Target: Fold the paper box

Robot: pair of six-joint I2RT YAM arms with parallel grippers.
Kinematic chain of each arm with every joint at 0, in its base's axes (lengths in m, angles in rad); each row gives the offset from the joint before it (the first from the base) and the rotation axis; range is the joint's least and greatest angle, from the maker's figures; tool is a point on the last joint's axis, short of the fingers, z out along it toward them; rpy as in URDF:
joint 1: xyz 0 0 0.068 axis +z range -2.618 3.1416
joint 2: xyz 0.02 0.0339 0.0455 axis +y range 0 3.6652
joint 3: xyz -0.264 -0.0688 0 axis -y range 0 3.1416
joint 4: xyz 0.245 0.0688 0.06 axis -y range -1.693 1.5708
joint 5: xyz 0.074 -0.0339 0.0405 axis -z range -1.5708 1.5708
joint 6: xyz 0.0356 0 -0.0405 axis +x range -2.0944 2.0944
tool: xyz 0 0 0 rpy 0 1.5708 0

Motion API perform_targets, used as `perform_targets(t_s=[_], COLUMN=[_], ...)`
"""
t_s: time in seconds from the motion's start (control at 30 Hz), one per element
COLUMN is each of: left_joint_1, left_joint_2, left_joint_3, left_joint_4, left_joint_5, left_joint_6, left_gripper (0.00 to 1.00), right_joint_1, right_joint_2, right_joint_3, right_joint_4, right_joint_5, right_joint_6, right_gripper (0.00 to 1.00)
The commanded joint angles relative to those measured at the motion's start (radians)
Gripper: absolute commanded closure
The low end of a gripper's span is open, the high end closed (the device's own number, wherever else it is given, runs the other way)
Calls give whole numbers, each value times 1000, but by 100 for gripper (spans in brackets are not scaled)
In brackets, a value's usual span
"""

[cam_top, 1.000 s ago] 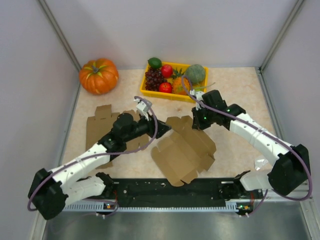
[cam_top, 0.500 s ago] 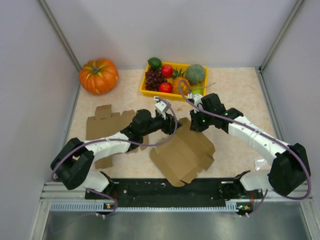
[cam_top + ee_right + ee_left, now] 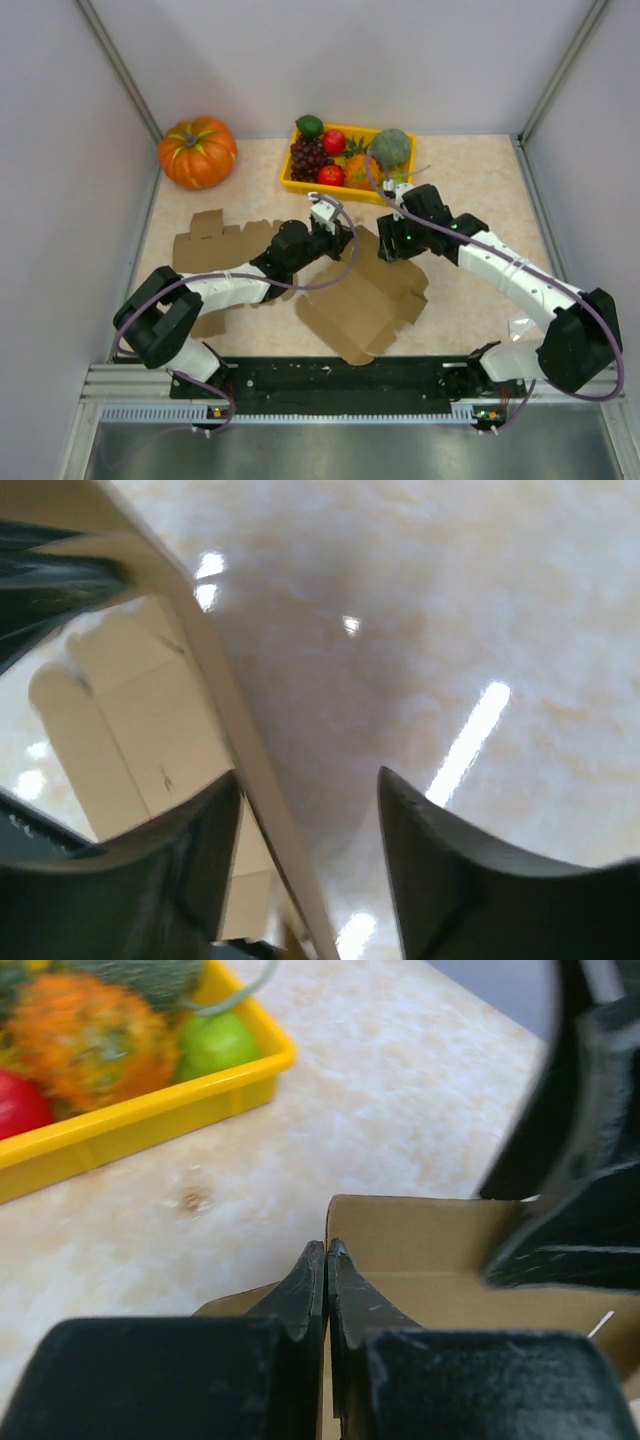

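The paper box, a brown cardboard blank partly folded up, lies at the table's middle. My left gripper is at its far-left flap, and in the left wrist view the gripper is shut on the thin edge of the upright cardboard wall. My right gripper hovers at the box's far edge. In the right wrist view it is open, with the cardboard's pale edge running loose between the fingers, nearer the left one.
A second flat cardboard blank lies left of the box under my left arm. An orange pumpkin sits at the back left. A yellow tray of toy fruit stands at the back, close beyond both grippers. White walls enclose the table.
My left arm swung right to the box's far-left flap and shut on its edge. My right gripper, shut before, has opened on the flap. The box shifted slightly left.
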State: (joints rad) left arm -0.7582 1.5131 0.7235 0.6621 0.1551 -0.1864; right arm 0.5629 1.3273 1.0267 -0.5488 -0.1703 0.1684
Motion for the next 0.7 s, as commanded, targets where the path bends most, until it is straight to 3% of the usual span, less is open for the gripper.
perform_targets(t_s=[0.0,0.03,0.07,0.27,0.37,0.67], left_joint_1=[-16,-27,-41,-115,-130,-150], left_joint_2=[-51,-53,-54,-51,-63,-113], left_joint_3=[-70,-75,-82,-99,-111,-160], left_joint_4=[143,142,146,136,119,143], left_joint_5=[-313,-389,-419,-573,-603,-640], left_joint_6=[-56,-65,-67,-88,-100,-108], left_gripper=[100,100,100,100,100,100], right_joint_1=[8,9,12,55,100,121], right_joint_2=[-114,-147,-199,-260,-209,-68], right_joint_3=[53,40,26,-65,-65,-117], right_joint_4=[-207,-218,-241,-249,-257,-206], right_joint_5=[385,371,380,518,661,781], right_joint_6=[287,334,364,555,669,803], right_gripper=[31,28,1,1,1,7])
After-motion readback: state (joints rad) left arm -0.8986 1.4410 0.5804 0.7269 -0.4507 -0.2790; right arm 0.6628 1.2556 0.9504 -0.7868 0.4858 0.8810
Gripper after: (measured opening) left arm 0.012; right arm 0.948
